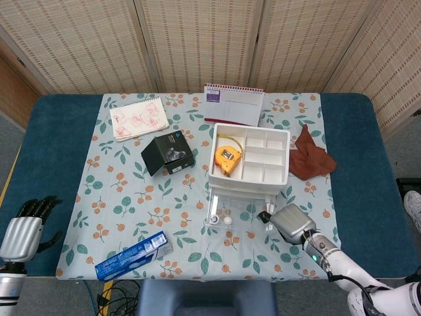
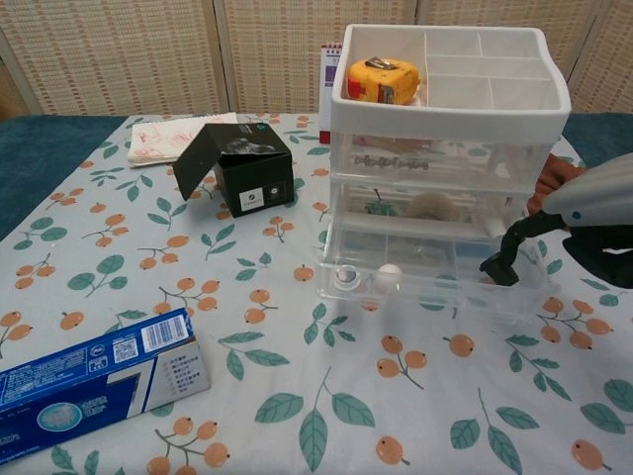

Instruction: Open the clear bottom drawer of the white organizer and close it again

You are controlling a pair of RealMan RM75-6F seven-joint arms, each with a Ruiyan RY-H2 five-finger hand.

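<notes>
The white organizer [image 1: 250,155] [image 2: 450,94] stands right of centre, a yellow tape measure [image 2: 383,79] in its top tray. Its clear bottom drawer [image 2: 425,282] [image 1: 231,217] is pulled out toward me, with a small white ball [image 2: 387,280] inside. My right hand [image 1: 289,222] [image 2: 593,213] is at the drawer's right front corner, and one dark fingertip [image 2: 495,267] touches the drawer's front. It holds nothing; most of the hand is cut off at the chest view's edge. My left hand [image 1: 23,230] hangs beyond the table's left front corner, empty, with its fingers apart.
A black box [image 1: 168,153] with its lid up sits left of the organizer. A blue toothpaste carton [image 1: 133,254] lies near the front edge. A notepad [image 1: 138,118] and a calendar [image 1: 234,103] lie at the back, a brown cloth [image 1: 309,157] right of the organizer.
</notes>
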